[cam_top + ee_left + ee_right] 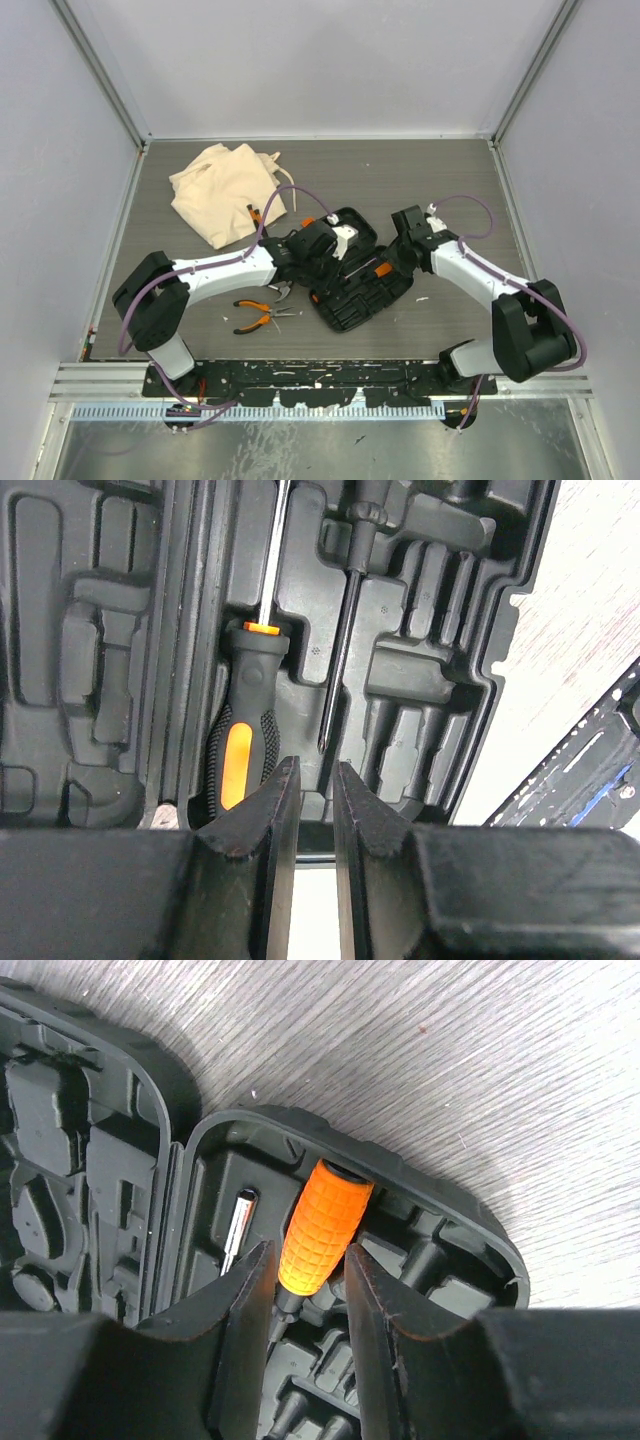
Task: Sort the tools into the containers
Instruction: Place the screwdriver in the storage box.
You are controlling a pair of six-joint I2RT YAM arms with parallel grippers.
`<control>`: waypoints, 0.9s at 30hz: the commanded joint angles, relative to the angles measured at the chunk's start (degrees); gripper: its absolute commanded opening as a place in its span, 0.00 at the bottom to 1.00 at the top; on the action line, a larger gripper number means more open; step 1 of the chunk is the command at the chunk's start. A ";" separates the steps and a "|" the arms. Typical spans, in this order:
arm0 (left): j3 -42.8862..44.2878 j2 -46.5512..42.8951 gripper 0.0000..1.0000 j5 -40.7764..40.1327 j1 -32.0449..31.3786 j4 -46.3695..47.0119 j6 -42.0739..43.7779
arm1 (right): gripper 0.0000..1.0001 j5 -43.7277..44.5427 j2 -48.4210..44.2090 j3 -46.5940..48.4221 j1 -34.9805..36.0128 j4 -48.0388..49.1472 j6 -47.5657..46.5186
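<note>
The right gripper (309,1250) is down in the open black tool case (350,300), with an orange-handled driver (322,1222) between its fingers. They stand open on both sides of the knobbly grip near its narrow end, so it is not yet clamped. The thick end of the handle points away from the gripper and lies in a recess by the case's far rim. A short shiny steel piece (238,1225) sits in the next slot, just beyond the tip of the finger seen on the left of the wrist view.

The left gripper (315,800) hangs over the other end of the same half of the case with only a narrow slot between its fingers and nothing in it. Just ahead of it, slightly to the left in its own view, an orange-and-black screwdriver (245,750) lies in a moulded channel with its shaft running away. A thin dark screwdriver (340,650) lies almost straight ahead, its tip towards the fingers.

Behind the left gripper, towards its arm's base, a pair of pliers (258,316) (281,290) and a hammer lie on the table (450,190). The beige cloth bag (222,190) lies crumpled well off to its left and further back.
</note>
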 commanded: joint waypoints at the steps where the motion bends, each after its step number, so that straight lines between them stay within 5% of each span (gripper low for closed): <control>1: 0.59 -2.06 0.20 1.10 0.20 2.94 -0.14 | 0.40 1.16 1.42 3.32 0.51 -0.16 1.42; 27: 5.24 2.56 0.19 0.58 -0.11 0.31 -2.00 | 0.31 0.98 10.88 5.23 1.13 -5.52 2.52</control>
